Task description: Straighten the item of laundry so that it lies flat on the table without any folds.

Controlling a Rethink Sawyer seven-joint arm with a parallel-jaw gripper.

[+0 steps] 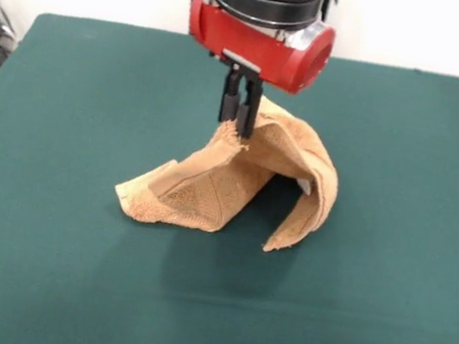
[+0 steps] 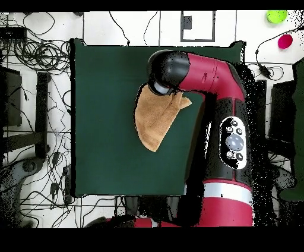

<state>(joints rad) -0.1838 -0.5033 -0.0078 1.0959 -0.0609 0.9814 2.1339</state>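
Black two-finger end effector (image 1: 238,119) is clamped on tan-orange terry towel's (image 1: 226,191) edge, lifted off dark green desk (image 1: 40,264) so folds can drop out.

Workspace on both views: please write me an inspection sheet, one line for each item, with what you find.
Surface: the table has a dark green top; nothing lies on it except the towel.
Job's things: the towel is lifted at one edge, draped in a tent shape with folds; its lower ends rest on the table. Not flat.
Clutter: nothing seen on the table.
End effector: the end effector is shut on the towel's raised edge, near the table's middle.
Cables: many loose cables lie on the floor beside the table.
Surroundings: white floor; a green round object and a pink round object lie off the table.
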